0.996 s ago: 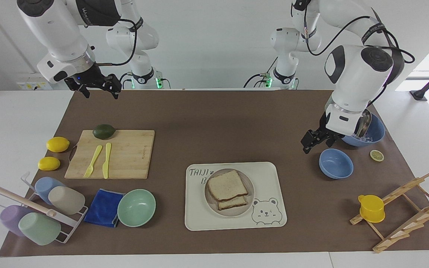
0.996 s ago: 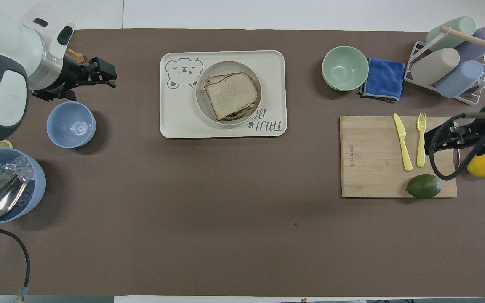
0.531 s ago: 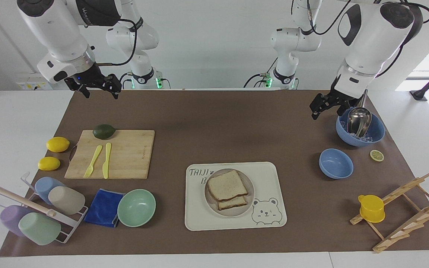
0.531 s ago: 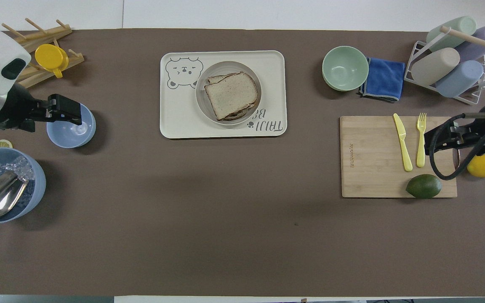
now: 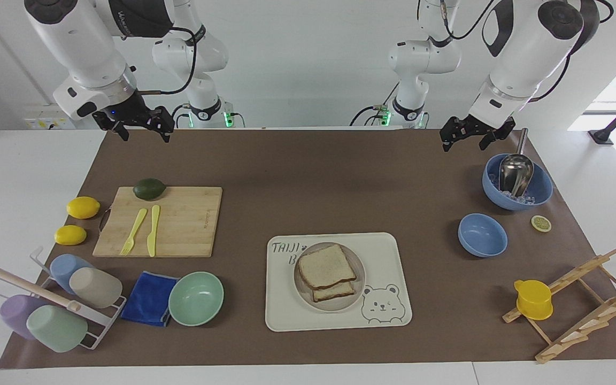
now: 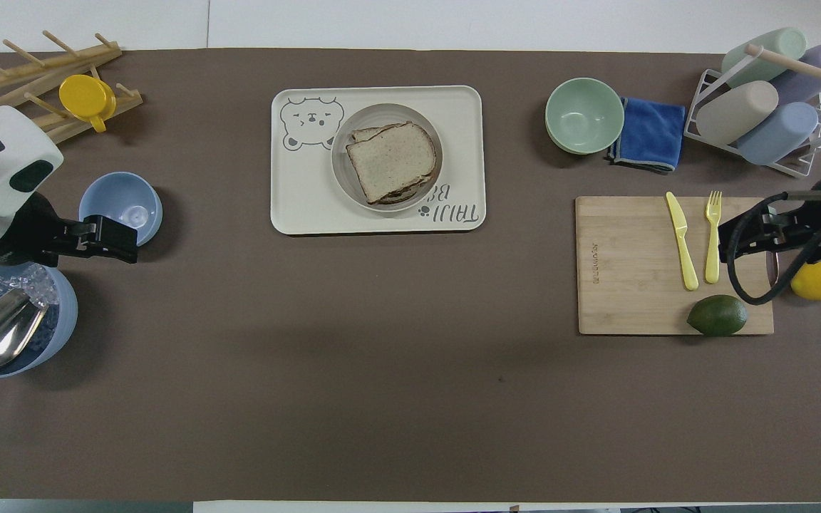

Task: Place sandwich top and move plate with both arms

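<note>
Sandwich top (image 5: 326, 266) lies on a lower bread slice (image 5: 335, 291) on the plate (image 5: 302, 291), and the plate sits on the bear-printed tray (image 5: 383, 251) about midway along the bench, at the part farthest from the robots. Toward the right arm's end, a mint-green bowl (image 5: 196, 298) sits well apart from the tray, with a blue cloth (image 5: 149, 298) touching it and a rack of pastel cups (image 5: 56, 305) next along; nearer the robots there lies a cutting board (image 5: 179, 224) carrying a yellow fork (image 5: 133, 231), a yellow knife (image 5: 153, 230) and an avocado (image 5: 149, 189), with two lemons (image 5: 83, 207) beside the board. Toward the left arm's end stand a small blue bowl (image 5: 482, 235), a larger blue bowl with ice and a metal scoop (image 5: 517, 182), a lemon half (image 5: 541, 223) and a wooden rack (image 5: 580, 305) holding a yellow cup (image 5: 533, 299). Nothing stands against the tray's edges, and a wide stretch of bare brown mat (image 5: 313, 176) lies between the tray and the robots. Left tool (image 5: 462, 135) hangs released and holding nothing above the mat near the scoop bowl; right tool (image 5: 145, 128) waits, also released with nothing in it, over the cutting board
</note>
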Controlling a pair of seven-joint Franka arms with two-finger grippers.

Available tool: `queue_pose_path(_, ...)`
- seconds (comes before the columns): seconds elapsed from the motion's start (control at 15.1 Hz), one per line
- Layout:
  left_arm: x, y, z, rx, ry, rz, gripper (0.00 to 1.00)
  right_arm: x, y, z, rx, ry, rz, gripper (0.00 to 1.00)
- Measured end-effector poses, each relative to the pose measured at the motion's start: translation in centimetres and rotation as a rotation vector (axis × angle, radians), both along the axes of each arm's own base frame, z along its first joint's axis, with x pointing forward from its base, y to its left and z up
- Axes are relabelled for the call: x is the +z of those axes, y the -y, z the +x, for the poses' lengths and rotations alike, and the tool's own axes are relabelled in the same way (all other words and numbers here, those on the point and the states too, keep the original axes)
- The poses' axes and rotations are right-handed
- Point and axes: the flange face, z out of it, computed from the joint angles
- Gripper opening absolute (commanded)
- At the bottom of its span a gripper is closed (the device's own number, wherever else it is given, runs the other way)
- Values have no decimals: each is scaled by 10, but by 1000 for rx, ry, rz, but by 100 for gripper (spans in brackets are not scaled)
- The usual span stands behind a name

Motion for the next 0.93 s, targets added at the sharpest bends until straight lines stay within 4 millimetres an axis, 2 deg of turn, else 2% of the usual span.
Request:
queue_pose_path(0.27,14,0,-2,0,27,-8,100,0,-1,0,2,0,0,100)
queue_pose_path(0.93,14,0,-2,1,28,-9,100,0,-3,1,6,6,2,100)
